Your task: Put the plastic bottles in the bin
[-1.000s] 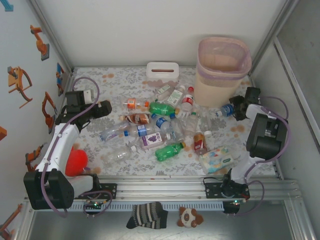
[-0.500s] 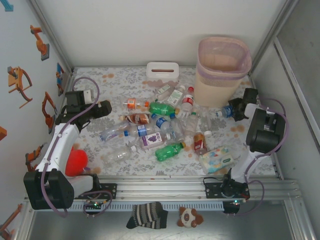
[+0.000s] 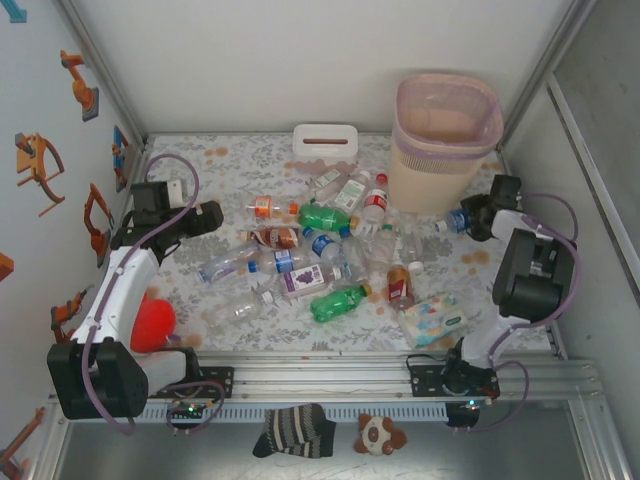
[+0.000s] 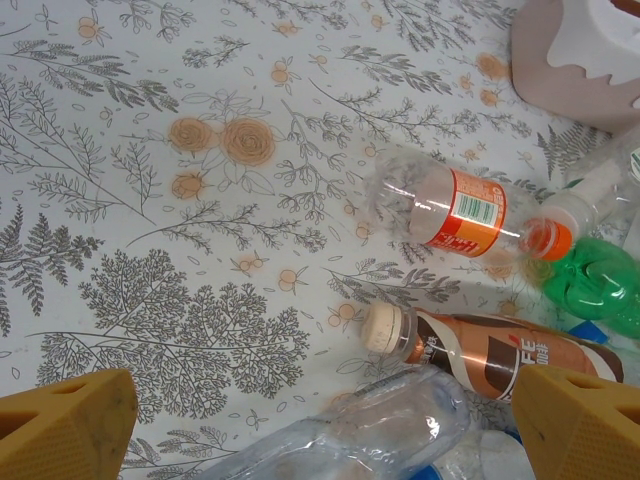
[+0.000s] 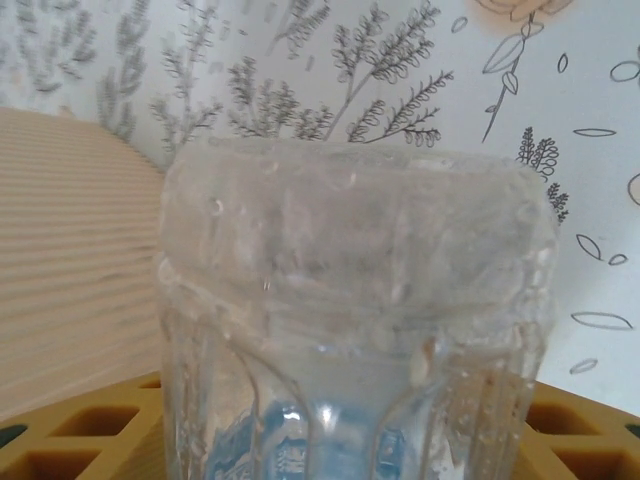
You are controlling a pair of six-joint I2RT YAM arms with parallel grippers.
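Note:
The plastic bottles [image 3: 320, 250] lie in a loose pile at mid-table, mostly clear, with two green ones [image 3: 338, 300]. The pink bin [image 3: 400, 150] stands at the back right. Next to the bin's beige wall [image 5: 70, 250], my right gripper [image 3: 472, 217] [image 5: 345, 440] is closing on a clear bottle with a blue label [image 3: 455, 220] [image 5: 350, 320], a yellow finger at each side. My left gripper [image 3: 212, 215] [image 4: 320, 430] hangs open above the pile's left edge. Under it are an orange-capped bottle [image 4: 440, 205], a brown bottle [image 4: 510, 355] and a clear one [image 4: 370, 430].
A soft pack of wipes [image 3: 437, 318] lies front right of the pile. A white tissue box [image 3: 325, 142] sits at the back. A red ball [image 3: 152, 322] rests by the left arm. White walls close in on three sides.
My right gripper's jaws have closed in on the blue-label bottle beside the bin, and that arm shifted slightly. The left arm has not moved.

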